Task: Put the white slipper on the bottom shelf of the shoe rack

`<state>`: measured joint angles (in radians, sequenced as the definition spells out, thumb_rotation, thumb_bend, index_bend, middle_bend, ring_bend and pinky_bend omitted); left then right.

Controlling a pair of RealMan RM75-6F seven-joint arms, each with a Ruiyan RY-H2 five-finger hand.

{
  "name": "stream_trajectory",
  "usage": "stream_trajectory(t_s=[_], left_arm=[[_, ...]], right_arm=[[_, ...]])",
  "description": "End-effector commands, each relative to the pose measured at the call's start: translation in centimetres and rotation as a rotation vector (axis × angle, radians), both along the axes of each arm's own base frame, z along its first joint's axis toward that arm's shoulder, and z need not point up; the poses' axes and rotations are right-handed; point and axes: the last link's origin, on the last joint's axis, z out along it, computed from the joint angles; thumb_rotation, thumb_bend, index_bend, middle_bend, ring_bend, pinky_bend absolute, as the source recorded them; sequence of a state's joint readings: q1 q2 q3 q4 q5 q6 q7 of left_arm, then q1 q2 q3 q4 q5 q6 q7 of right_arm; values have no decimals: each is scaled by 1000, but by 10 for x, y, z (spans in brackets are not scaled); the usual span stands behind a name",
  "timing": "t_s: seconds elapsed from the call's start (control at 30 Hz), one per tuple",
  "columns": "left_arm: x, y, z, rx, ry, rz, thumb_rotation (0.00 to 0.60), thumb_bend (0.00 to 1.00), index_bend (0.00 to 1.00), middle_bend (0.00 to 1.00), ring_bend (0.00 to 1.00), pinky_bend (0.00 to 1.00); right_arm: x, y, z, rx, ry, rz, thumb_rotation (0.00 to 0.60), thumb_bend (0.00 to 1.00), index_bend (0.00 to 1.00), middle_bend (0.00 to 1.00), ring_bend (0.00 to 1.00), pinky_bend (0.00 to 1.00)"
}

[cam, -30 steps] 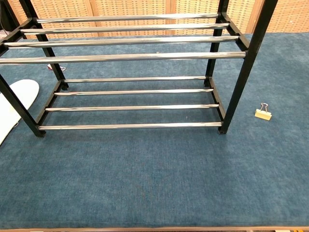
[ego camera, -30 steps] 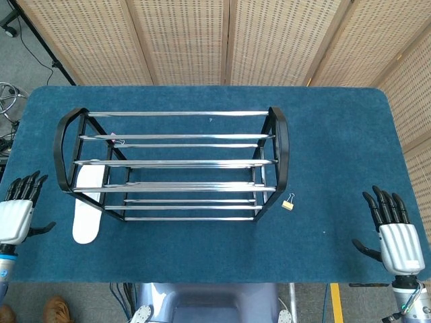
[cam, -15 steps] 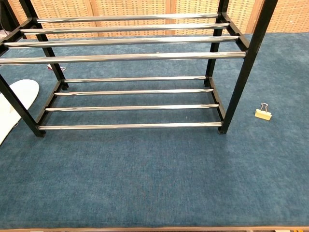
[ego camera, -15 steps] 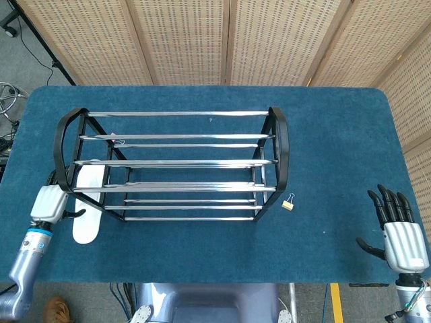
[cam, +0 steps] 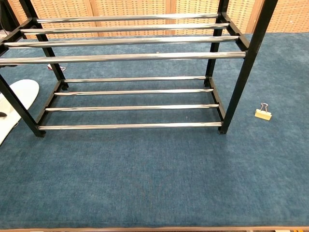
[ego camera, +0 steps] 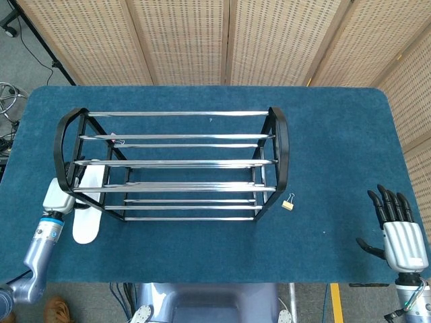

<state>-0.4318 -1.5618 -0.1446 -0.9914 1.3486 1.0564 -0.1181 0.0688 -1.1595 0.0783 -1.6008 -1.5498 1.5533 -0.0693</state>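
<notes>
Now the slipper (ego camera: pixel 88 205) lies flat on the blue tabletop (ego camera: pixel 337 148), at the left end of the rack (ego camera: pixel 175 165), and none of it is on the bottom shelf. From the head view its far part runs in under the rack's left end frame while the near, rounded end sticks out towards the robot. In the chest view only part of the slipper (cam: pixel 19 99) shows at the left edge, just outside the black front leg and the lowest side bar, which stand between it and the chrome rails of the bottom shelf.

At the slipper's left edge is the left hand (ego camera: pixel 59 200), its pale back turned up and close against the rack's curved end piece. The fingers are hidden, so I cannot tell whether they are spread, curled or touching the slipper. A small dark tip at the left edge of the chest view may belong to it.

Well apart, at the near right corner of the tabletop, the right hand (ego camera: pixel 397 232) has its dark fingers spread and pointing away from the robot, thumb out to the side, holding nothing.

A small binder clip (ego camera: pixel 288 202) lies on the cloth just beside the rack's right front leg. Behind the tabletop stand woven screens (ego camera: pixel 229 40).
</notes>
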Motion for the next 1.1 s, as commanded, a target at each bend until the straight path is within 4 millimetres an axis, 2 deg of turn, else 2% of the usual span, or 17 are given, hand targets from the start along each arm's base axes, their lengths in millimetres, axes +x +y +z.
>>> stream_trajectory(t_s=[0.03,0.13,0.27,0.43,0.63,0.83,1.1], left_arm=[[3,7,-8,6,6,-9,600,85,39,0,0,85],[4,9,-11,27,5,-22,600,202,126,0,2,146],[2,10,-13,41,18,-31,600,274,252,47,77,236],[-1,10,-14,57,40,-42,600,348,448,281,281,374],[-3,9,-13,53,39,-49,600,435,635,450,422,484],[-4,6,-8,58,27,-74,600,471,717,513,465,528],[-3,-11,15,13,-36,-199,600,473,725,521,474,530]], right_arm=[[0,0,0,0,1,-1,600,0,0,0,0,0],[-1,0,0,4,2,-5,600,0,0,0,0,0],[-1,-1,0,7,4,-9,600,0,0,0,0,0],[-1,0,0,8,4,-9,600,0,0,0,0,0],[-1,0,0,8,4,-9,600,0,0,0,0,0],[-1,0,0,8,4,-9,600,0,0,0,0,0],[-1,0,0,8,4,-9,600,0,0,0,0,0]])
